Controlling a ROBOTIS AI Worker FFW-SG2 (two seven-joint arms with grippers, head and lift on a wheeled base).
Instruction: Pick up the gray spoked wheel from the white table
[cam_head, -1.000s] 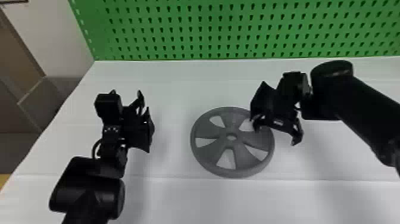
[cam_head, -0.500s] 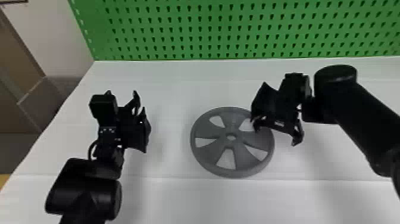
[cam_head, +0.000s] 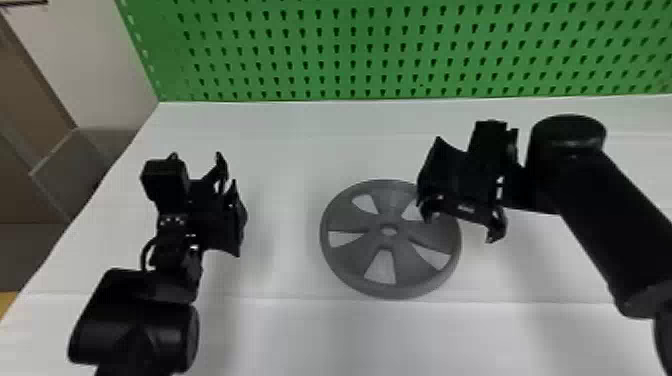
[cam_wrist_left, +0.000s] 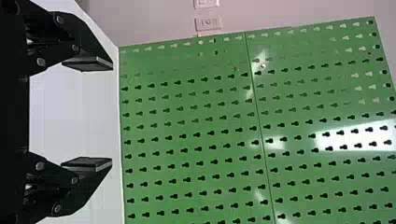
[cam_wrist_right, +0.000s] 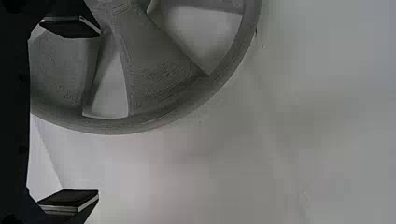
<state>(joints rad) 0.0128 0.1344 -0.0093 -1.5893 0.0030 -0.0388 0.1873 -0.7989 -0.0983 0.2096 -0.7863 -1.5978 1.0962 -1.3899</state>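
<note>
Round gray spoked wheel (cam_head: 350, 260) flat on white table (cam_head: 300, 340), hub facing up, right gripper (cam_head: 460, 225) above its edge, left gripper (cam_head: 230, 195) well apart, both spread wide, empty.

the white table (cam_head: 280, 335) is crossed by faint straight lines, and the gray spoked wheel (cam_head: 370, 236) is supported flat on its top.

One left arm (cam_head: 135, 320), one right arm (cam_head: 610, 230); one left hand (cam_head: 231, 205), one right hand (cam_head: 447, 195), two fingers each; one wheel (cam_head: 350, 215), five spokes, five openings; one tabletop (cam_head: 300, 340); one pegboard (cam_head: 310, 45).
</note>
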